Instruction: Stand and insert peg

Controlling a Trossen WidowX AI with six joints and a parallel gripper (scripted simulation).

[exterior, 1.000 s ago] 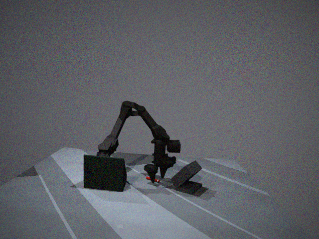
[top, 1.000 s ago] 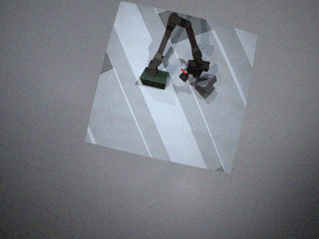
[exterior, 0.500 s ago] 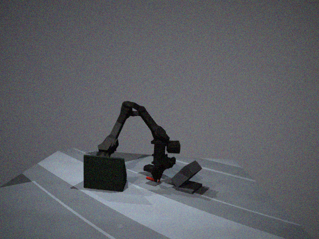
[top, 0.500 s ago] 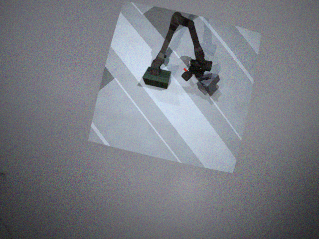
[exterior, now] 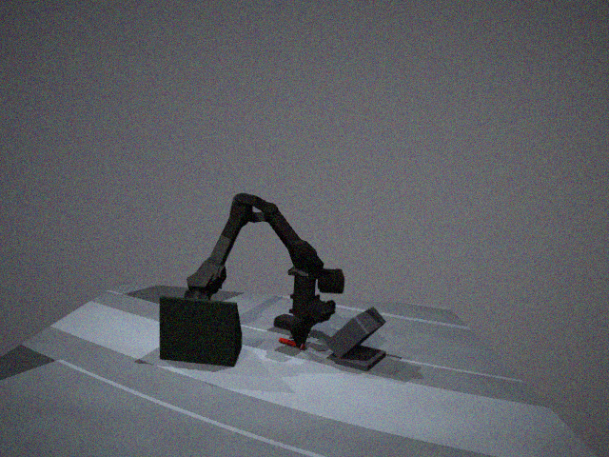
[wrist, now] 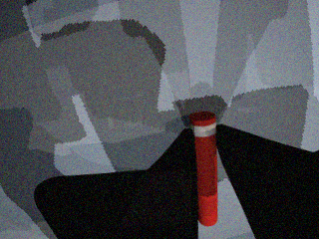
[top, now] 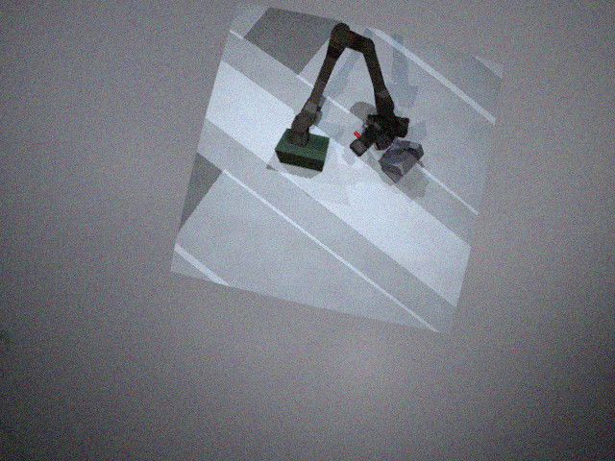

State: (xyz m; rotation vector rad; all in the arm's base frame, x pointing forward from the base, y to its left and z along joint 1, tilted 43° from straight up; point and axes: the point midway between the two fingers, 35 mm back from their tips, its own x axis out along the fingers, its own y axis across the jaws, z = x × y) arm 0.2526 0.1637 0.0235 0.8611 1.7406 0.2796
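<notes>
The red peg (top: 356, 134) (exterior: 286, 341) (wrist: 206, 171) lies roughly flat at table level. Its white band shows near the far end in the wrist view. My gripper (exterior: 301, 346) (wrist: 202, 134) points down, with its fingers against both sides of the peg near the banded end; it is shut on the peg. In the top view the fingertips are hidden by the gripper's body. The sloped grey panel (top: 401, 157) (exterior: 355, 331) stands on its base just beyond the gripper. Its hole cannot be made out.
The arm's dark green base block (top: 301, 154) (exterior: 199, 331) is on the other side of the peg from the panel. The table (top: 293, 257) (exterior: 418, 418) has light and dark stripes and shadows.
</notes>
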